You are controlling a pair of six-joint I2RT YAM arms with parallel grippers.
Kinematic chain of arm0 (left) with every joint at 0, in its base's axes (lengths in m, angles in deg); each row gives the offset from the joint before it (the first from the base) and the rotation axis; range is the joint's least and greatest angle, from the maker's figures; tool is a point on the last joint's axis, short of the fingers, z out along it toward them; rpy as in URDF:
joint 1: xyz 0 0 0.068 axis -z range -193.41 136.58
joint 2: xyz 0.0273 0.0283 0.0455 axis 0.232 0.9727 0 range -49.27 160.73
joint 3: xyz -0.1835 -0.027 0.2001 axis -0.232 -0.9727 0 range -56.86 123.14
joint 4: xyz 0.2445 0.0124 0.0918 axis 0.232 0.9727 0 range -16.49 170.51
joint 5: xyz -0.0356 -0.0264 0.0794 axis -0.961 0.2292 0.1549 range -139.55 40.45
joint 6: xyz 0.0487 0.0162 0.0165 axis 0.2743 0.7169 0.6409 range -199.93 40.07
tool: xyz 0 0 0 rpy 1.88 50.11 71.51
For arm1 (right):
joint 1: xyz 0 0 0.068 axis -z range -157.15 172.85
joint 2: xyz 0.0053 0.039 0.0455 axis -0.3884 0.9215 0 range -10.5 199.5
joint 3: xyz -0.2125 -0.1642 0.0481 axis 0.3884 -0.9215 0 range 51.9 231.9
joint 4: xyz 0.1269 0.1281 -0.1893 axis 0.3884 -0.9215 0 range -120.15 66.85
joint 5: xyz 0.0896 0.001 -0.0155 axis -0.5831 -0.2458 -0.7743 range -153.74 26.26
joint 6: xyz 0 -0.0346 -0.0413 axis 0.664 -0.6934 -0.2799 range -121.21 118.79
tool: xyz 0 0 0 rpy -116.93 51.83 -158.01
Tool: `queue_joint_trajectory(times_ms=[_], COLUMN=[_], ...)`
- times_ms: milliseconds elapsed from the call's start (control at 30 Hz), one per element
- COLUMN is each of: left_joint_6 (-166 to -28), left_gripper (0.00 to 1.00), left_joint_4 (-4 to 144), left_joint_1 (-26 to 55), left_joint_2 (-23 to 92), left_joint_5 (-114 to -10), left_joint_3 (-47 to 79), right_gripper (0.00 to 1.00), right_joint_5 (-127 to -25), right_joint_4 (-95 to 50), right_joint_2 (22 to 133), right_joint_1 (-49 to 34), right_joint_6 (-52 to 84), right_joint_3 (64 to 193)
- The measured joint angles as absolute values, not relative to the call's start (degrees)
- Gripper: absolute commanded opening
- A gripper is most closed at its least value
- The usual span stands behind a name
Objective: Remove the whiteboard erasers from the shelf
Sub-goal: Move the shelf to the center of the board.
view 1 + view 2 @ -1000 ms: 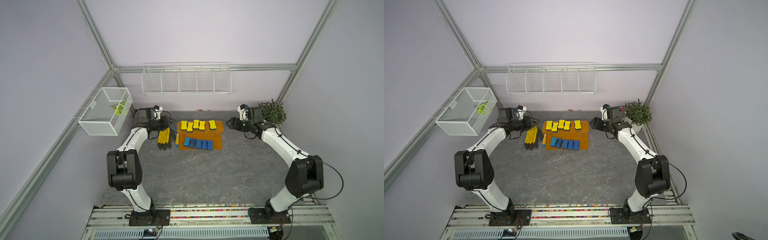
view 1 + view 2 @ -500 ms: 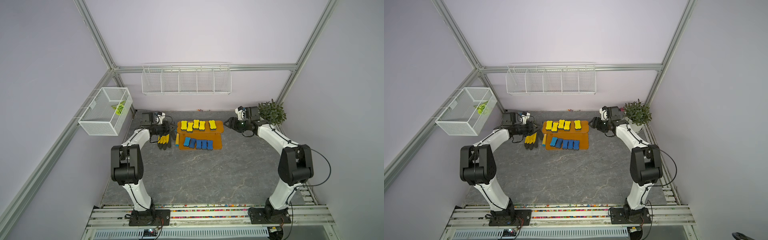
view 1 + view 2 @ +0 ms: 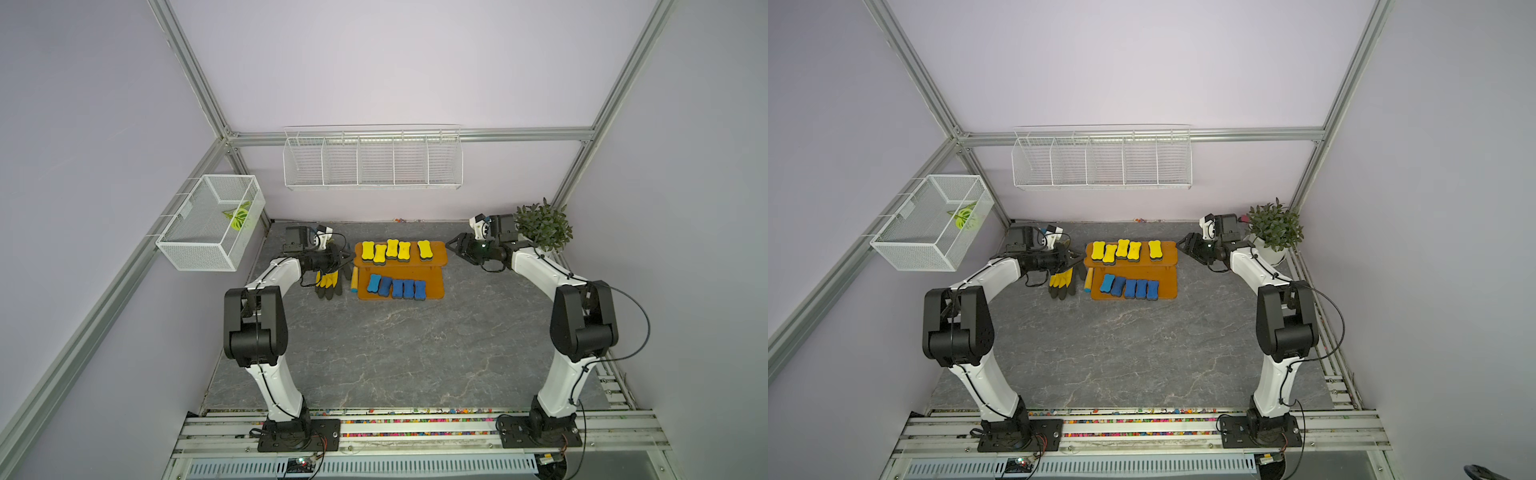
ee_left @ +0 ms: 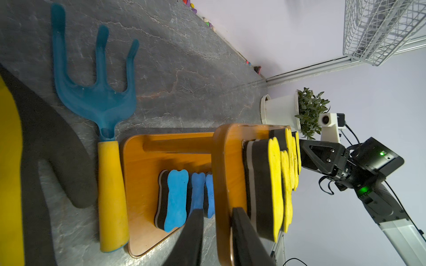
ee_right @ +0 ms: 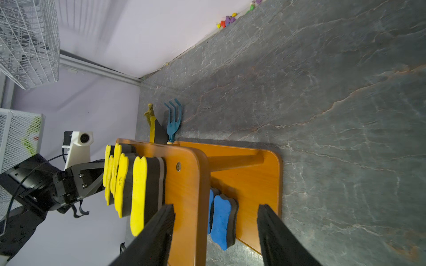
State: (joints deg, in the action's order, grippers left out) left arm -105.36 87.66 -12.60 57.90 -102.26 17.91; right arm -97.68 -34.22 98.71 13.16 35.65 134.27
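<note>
The orange-brown shelf (image 3: pixel 434 261) stands at the back middle of the table. Several yellow whiteboard erasers (image 3: pixel 392 248) lie on its upper tier and several blue ones (image 3: pixel 397 287) on its lower tier. My left gripper (image 3: pixel 347 259) is at the shelf's left end. In the left wrist view its jaws (image 4: pixel 216 209) straddle the upper tier's edge board, narrow, one finger touching the wood and a slit beside the other. My right gripper (image 3: pixel 454 246) is at the right end. In the right wrist view it (image 5: pixel 216 206) is open wide around the upper tier's end, next to a yellow eraser (image 5: pixel 138 195).
A yellow-and-black glove (image 3: pixel 328 282) and a blue hand rake with a yellow handle (image 4: pixel 96 101) lie just left of the shelf, under my left arm. A potted plant (image 3: pixel 540 226) stands behind my right wrist. A white wire rack (image 3: pixel 372 158) and mesh basket (image 3: pixel 212 224) hang on the walls.
My left gripper has moved right to the shelf's left end and its jaws have narrowed round the upper tier's edge. The right gripper's jaws have narrowed slightly at the right end.
</note>
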Motion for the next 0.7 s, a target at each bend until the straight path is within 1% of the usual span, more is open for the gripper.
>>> queue_joint_trajectory(times_ms=[200, 433, 500, 700], left_joint_6=[-104.9, -104.7, -104.7, -104.7], left_gripper=[0.25, 0.25, 0.26, 0.27], left_joint_4=[87.5, 87.5, 87.5, 87.7], left_joint_1=[-12.6, -12.6, -12.6, -12.6], left_joint_2=[57.9, 58.0, 58.0, 58.0], left_joint_5=[-102.4, -102.5, -102.5, -102.3], left_joint_3=[17.9, 17.9, 17.9, 17.9], right_gripper=[0.54, 0.51, 0.51, 0.46], right_joint_5=[-100.5, -102.6, -103.0, -104.4], right_joint_4=[-30.5, -27.4, -26.9, -25.7], right_joint_2=[99.5, 99.7, 100.0, 100.2], right_joint_1=[13.1, 12.3, 11.8, 10.9], right_joint_6=[38.5, 40.6, 40.9, 42.1], right_joint_3=[133.7, 132.6, 132.3, 130.7])
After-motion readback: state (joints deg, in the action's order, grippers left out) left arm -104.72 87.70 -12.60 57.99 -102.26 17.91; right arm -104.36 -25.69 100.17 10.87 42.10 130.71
